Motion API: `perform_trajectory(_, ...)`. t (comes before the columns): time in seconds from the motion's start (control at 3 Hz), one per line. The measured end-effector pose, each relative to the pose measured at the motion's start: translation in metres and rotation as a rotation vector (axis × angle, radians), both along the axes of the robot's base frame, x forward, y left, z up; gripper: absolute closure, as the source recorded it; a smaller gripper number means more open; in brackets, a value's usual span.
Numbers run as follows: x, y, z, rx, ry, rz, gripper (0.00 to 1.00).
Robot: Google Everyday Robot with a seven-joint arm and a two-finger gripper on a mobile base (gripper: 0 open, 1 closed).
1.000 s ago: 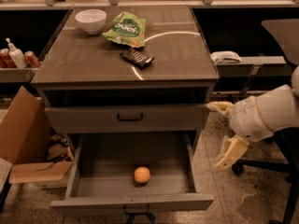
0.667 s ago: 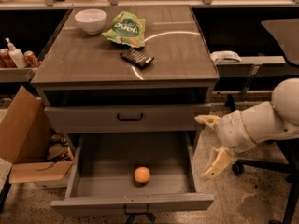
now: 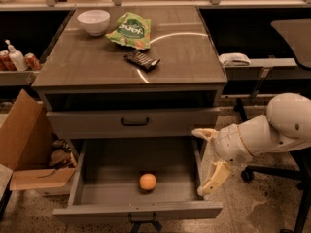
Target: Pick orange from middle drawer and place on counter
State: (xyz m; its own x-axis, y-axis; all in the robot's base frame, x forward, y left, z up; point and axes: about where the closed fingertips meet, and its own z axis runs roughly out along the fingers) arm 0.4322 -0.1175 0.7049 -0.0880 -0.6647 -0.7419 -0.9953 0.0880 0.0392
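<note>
Since the drawer (image 3: 138, 210) is already pulled out, only the opening step looks done. The orange (image 3: 147, 181) sits on the drawer floor, near the front and roughly mid-width, not grasped. The pincer (image 3: 210, 155) hangs at the drawer's right wall, fingers wide apart, holding nothing. Left to do: reach in, grasp, lift, place on worktop (image 3: 97, 64). Orange is round, so no long axis and no facing direction I can make out; any approach angle should do.
</note>
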Motion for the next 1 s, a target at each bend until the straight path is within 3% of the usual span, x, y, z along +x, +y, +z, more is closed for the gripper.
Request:
perform_trajectory(0.33, 0.001, 0.001, -0.005, 0.005, 0.018, 0.004, 0.00)
perform_trajectory(0.67, -0.006, 0.017, -0.043, -0.023, 0.106, 0.043, 0.00)
perform_trajectory(1.0, -0.008, 0.044, -0.080, -0.053, 0.152, 0.065, 0.00)
